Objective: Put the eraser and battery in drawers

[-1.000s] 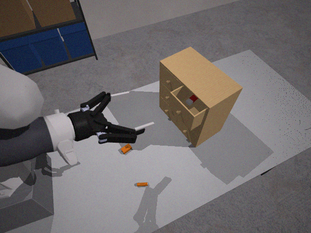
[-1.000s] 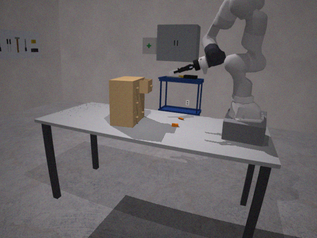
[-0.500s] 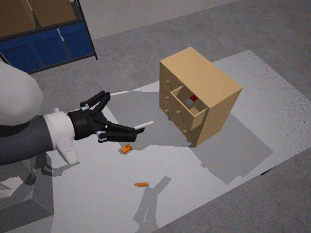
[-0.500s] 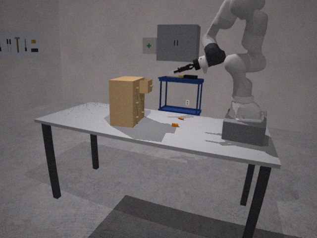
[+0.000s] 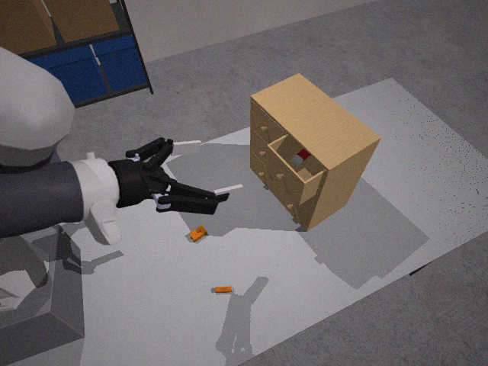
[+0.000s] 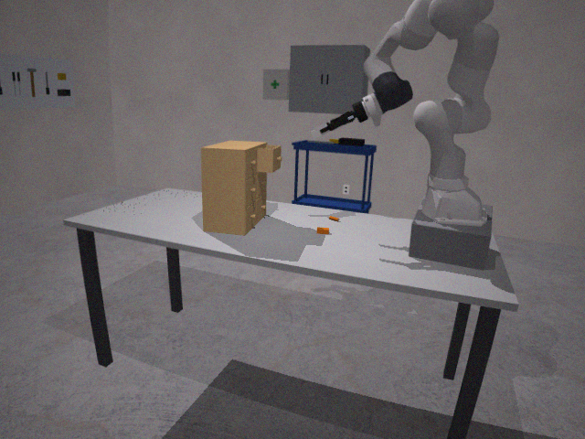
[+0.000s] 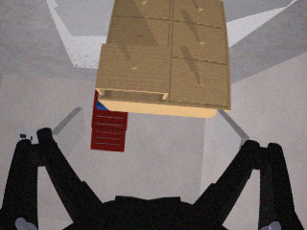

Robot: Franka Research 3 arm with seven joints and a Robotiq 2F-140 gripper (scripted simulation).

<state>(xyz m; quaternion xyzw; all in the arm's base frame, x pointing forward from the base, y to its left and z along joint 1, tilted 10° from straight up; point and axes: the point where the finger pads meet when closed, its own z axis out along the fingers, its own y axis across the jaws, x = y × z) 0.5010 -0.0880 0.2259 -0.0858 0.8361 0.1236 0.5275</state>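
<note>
The arm (image 5: 37, 197) (image 6: 465, 113) wears white, rounded shells and one charcoal section.

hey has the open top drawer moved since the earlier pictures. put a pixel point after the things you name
No, the open top drawer (image 5: 291, 184) (image 6: 268, 160) (image 7: 120, 77) sticks out just as far from the chest (image 5: 315, 118) (image 6: 227, 188) (image 7: 192, 110) as before.
</note>
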